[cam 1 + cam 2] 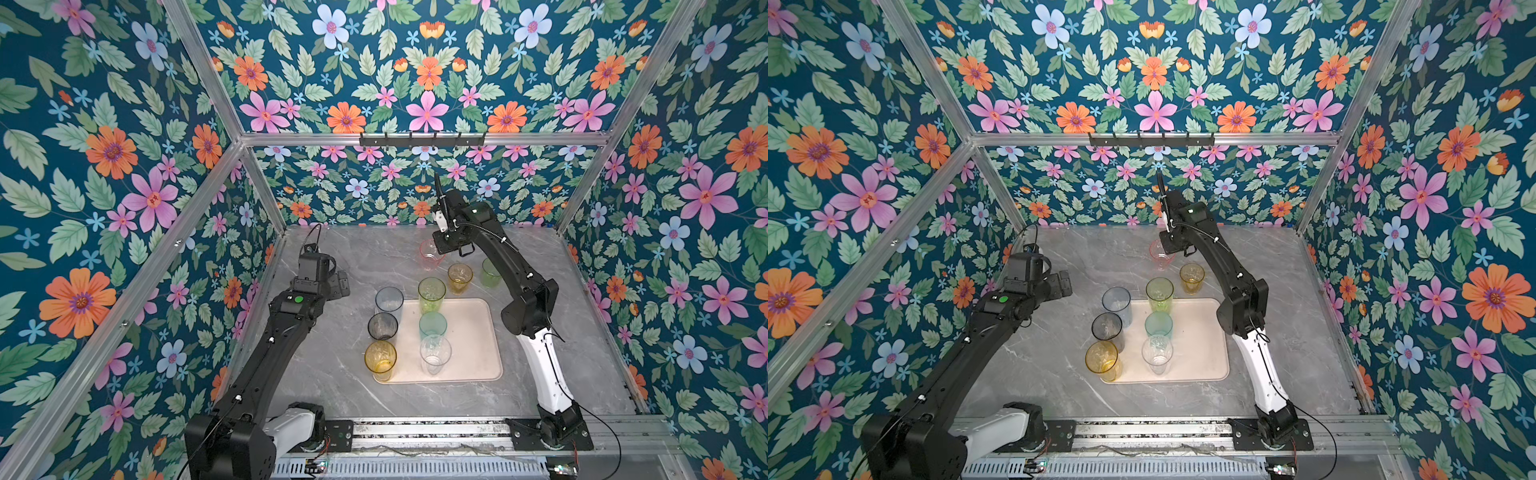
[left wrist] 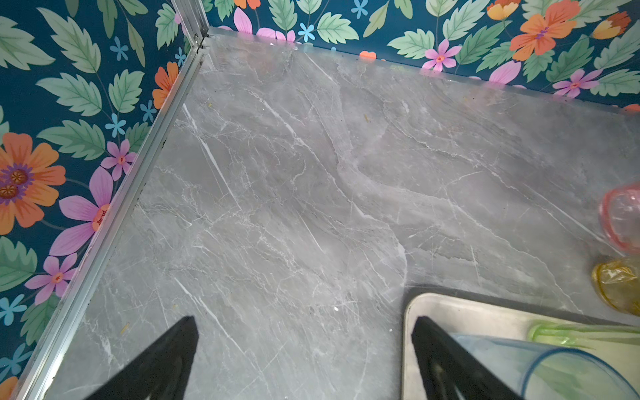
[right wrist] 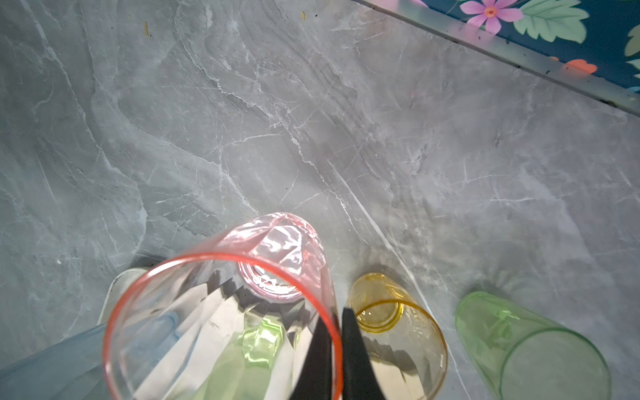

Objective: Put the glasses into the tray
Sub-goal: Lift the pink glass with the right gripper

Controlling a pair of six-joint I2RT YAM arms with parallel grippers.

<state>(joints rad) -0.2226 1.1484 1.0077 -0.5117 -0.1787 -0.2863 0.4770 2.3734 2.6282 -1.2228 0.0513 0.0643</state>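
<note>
The pale pink tray (image 1: 469, 332) (image 1: 1196, 332) lies mid-table. Several glasses stand on it, among them a blue one (image 1: 389, 300), a smoky grey one (image 1: 382, 326), a tall amber one (image 1: 380, 359) and a clear one (image 1: 435, 353). Behind the tray, my right gripper (image 1: 442, 245) (image 3: 337, 313) is shut on the rim of the pink glass (image 1: 430, 254) (image 3: 214, 311), one finger inside and one outside. I cannot tell whether its base touches the table. A short amber glass (image 1: 460, 277) (image 3: 398, 332) and a green glass (image 1: 491, 272) (image 3: 530, 346) stand beside it. My left gripper (image 1: 338, 284) (image 2: 304, 322) hangs open and empty left of the tray's far corner (image 2: 450, 311).
Floral walls with aluminium rails (image 1: 257, 183) enclose the grey marble table (image 1: 357, 257) on three sides. A black hook rack (image 1: 422, 139) is fixed to the back rail. The arm bases sit on a rail at the front edge (image 1: 428, 432).
</note>
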